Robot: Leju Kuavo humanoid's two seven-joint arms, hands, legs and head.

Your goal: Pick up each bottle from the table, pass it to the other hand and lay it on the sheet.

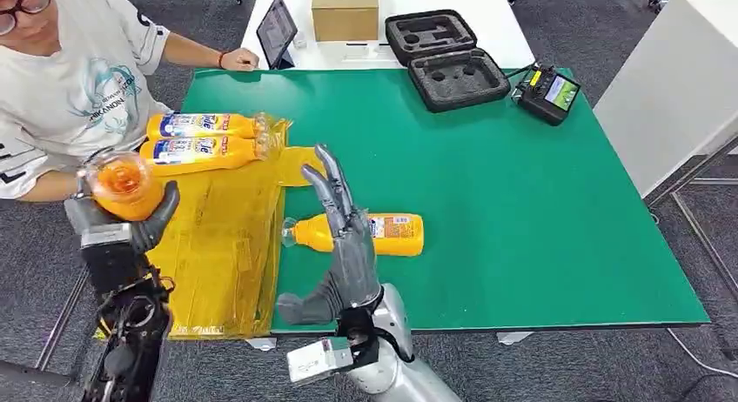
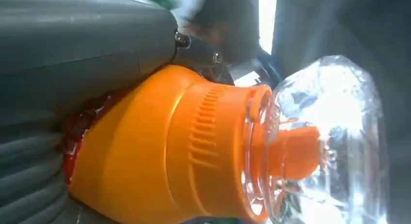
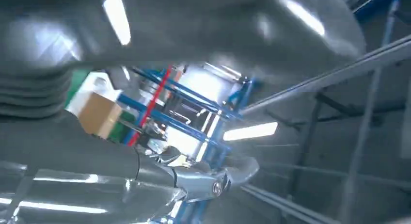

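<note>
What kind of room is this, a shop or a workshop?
Most likely a robot test lab or workshop: a green mat covers the worktable, an open foam-lined equipment case and a handheld controller lie at its far edge, and grey office carpet covers the floor.

1. Head view: bright, even light; the green table (image 1: pixel 522 202) shows soft, faint shadows and stays sharp.
2. Left wrist view: the clear cap (image 2: pixel 329 141) glares white, close and soft-focused.
3. Right wrist view: smeared, probably by motion; ceiling lights streak.
</note>
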